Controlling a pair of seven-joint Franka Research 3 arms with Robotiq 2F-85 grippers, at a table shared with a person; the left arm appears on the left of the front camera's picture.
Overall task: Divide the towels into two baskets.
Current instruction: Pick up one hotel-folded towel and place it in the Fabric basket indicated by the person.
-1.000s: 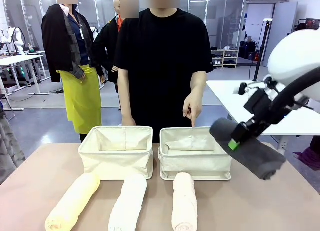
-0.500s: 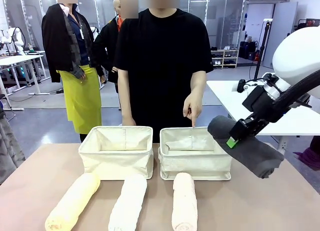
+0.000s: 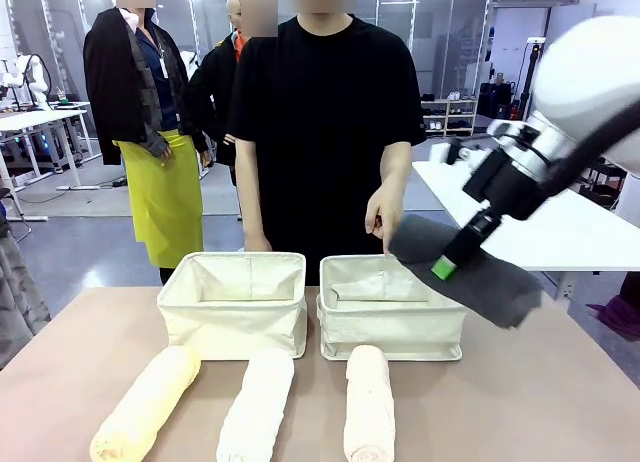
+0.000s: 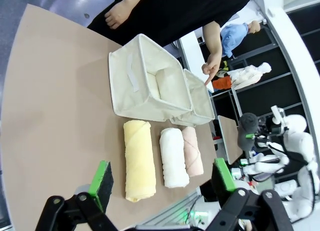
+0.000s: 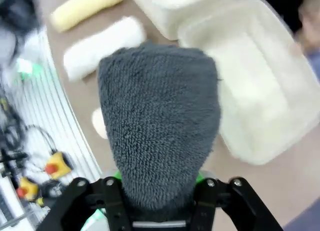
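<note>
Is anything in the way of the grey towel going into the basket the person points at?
Only the person's hand: it hangs over the far rim of the right basket, finger down, close beside the dark grey towel held in the right pincer. Nothing else visible lies between them.

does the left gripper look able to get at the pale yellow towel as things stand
Probably yes. The left gripper is open and empty, and the pale yellow towel lies on the bare table right ahead of it, apart from the white towel, with nothing in between.
</note>
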